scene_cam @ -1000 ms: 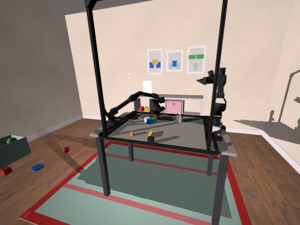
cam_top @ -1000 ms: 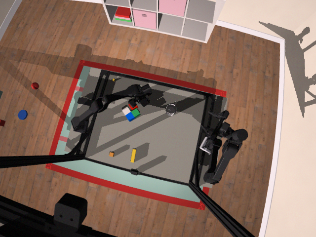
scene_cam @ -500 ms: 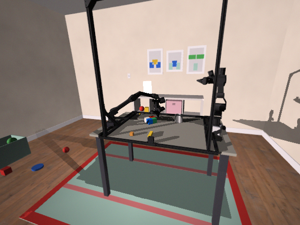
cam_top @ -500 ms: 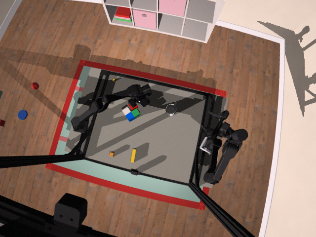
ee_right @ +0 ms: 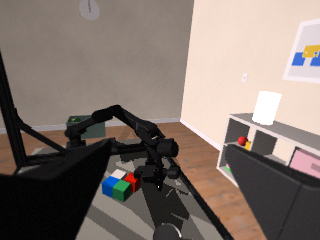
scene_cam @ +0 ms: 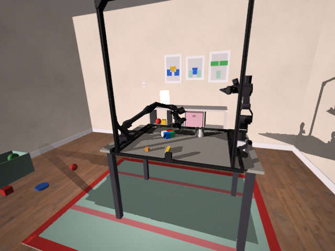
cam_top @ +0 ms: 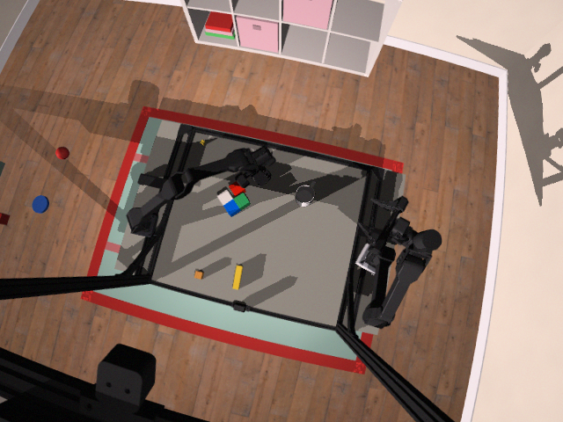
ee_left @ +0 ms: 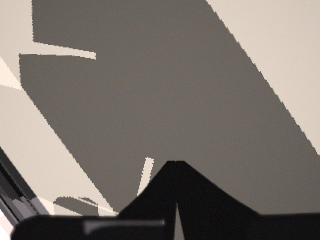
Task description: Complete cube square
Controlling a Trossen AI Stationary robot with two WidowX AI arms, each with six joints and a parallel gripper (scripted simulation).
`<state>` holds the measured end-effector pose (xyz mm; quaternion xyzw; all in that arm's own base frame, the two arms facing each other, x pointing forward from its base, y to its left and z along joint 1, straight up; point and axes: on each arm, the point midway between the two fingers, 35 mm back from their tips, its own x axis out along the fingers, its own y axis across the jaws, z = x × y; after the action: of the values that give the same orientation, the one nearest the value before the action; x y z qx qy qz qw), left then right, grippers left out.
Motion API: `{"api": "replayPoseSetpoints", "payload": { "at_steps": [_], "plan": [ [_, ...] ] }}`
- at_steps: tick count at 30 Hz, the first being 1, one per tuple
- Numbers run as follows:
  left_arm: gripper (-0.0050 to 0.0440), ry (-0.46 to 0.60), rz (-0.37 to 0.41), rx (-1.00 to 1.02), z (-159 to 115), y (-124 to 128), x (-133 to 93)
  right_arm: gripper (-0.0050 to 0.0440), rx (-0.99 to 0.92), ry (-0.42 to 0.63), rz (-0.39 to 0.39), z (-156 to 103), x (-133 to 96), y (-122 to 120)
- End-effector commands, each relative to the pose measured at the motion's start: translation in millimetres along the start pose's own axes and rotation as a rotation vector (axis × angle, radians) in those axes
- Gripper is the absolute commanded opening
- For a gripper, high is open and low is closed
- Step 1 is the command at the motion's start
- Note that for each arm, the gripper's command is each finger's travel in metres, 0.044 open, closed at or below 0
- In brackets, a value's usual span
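Looking at the left gripper (cam_top: 252, 175) (scene_cam: 179, 126) (ee_left: 175, 168) (ee_right: 160, 190) first: it's closed with nothing between the fingers, tips aimed down at the tabletop (cam_top: 281, 245) (scene_cam: 211, 151) (ee_right: 110, 220), just beside the red cube (cam_top: 237, 188) (scene_cam: 169, 130) (ee_right: 132, 182). Can't really tell if the two are touching.

The red one's the loose cube, and it's sitting flat at the corner spot between the white cube (cam_top: 224, 197) (scene_cam: 163, 133) (ee_right: 119, 174) and the green cube (cam_top: 242, 200) (scene_cam: 172, 134) (ee_right: 121, 190). No long axis to speak of, it's a cube, but its faces look turned a bit compared with the other three, so it isn't squared up with them. Whether an edge of it touches either neighbour is too small to call. The blue cube (cam_top: 232, 207) (scene_cam: 166, 135) (ee_right: 111, 186) is diagonally across from it, with white and green snug against blue.

Further out there's a round cup (cam_top: 304, 195) (scene_cam: 199, 132) (ee_right: 167, 232) standing upright, well apart from the cubes. An orange block (cam_top: 198, 274) (scene_cam: 146, 149) and a long yellow block (cam_top: 237, 277) (scene_cam: 168, 149) are over by the frame edge with the little black camera box (cam_top: 239, 306) (scene_cam: 168, 156); the yellow one's long side points roughly at that box.

Way over on the other side, the right gripper (cam_top: 373, 215) (scene_cam: 221, 90) (ee_right: 169, 147) is up high, fingers spread wide and empty.
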<state>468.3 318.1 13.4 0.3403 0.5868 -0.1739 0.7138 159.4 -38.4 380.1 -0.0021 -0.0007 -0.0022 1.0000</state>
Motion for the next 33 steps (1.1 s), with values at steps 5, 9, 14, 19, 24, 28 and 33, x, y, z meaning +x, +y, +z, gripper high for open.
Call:
{"api": "replayPoseSetpoints", "payload": {
  "at_steps": [5, 9, 14, 19, 24, 28, 33],
  "plan": [
    [0.0, -0.003, 0.01, 0.002, -1, 3, 7, 0.04, 0.005, 0.0, 0.004, 0, 0, 1],
    [0.0, -0.003, 0.01, 0.002, -1, 3, 7, 0.04, 0.005, 0.0, 0.004, 0, 0, 1],
    [0.0, -0.003, 0.01, 0.002, -1, 3, 7, 0.04, 0.005, 0.0, 0.004, 0, 0, 1],
    [0.0, -0.004, 0.014, 0.002, 0, 4, 3, 0.04, 0.005, 0.0, 0.004, 0, 0, 1],
    [0.0, -0.013, 0.056, 0.002, 3, 13, -38, 0.04, 0.005, 0.0, 0.004, 0, 0, 1],
    [0.0, -0.013, 0.056, 0.002, 3, 13, -38, 0.04, 0.005, 0.0, 0.004, 0, 0, 1],
    [0.0, -0.013, 0.056, 0.002, 3, 13, -38, 0.04, 0.005, 0.0, 0.004, 0, 0, 1]
  ]
}}
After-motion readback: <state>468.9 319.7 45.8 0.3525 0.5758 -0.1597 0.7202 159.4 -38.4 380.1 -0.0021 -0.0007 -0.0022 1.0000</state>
